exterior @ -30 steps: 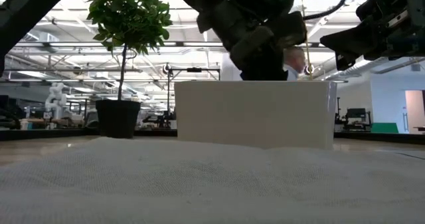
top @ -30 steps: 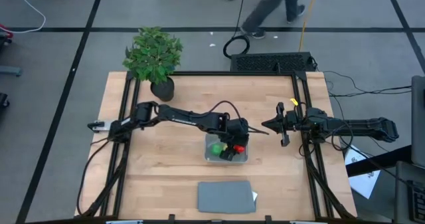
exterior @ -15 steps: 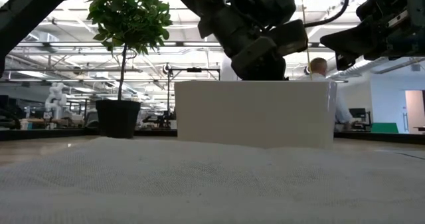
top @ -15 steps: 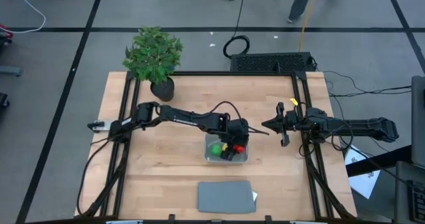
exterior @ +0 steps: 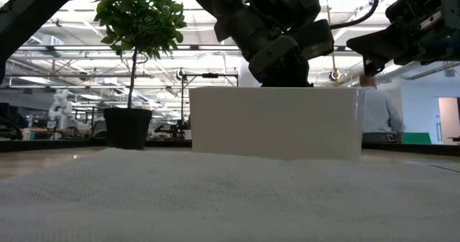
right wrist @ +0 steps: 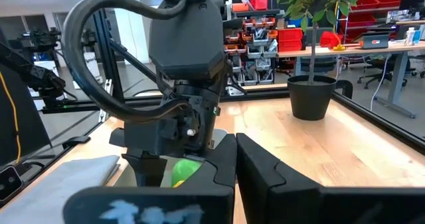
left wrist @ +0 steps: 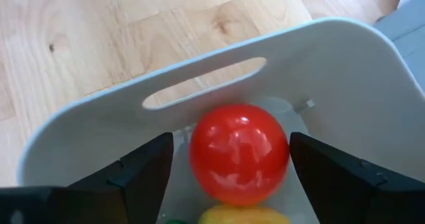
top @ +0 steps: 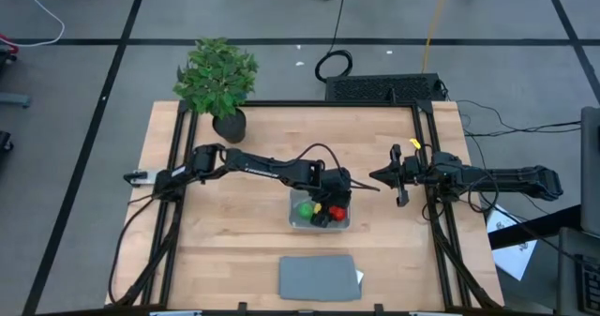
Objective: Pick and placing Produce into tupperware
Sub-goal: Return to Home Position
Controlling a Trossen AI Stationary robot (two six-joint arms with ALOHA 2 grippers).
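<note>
**Red ball (left wrist: 239, 152) loose in the tupperware (left wrist: 345, 84)**

My left gripper (top: 335, 202) hangs over the tupperware at mid-table. Its fingers (left wrist: 143, 167) are spread wide on both sides of the red ball and do not touch it. The yellow fruit (left wrist: 242, 215) and green ball (top: 305, 208) lie beside it. At the tupperware's two o'clock my right gripper (top: 379, 176) hangs, pinched together on nothing.

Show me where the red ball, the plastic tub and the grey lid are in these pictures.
red ball (left wrist: 239, 154), left wrist view, middle of its surface.
plastic tub (left wrist: 332, 78), left wrist view, wall beside the handle slot.
grey lid (top: 319, 277), high view, centre of its flat top.
</note>
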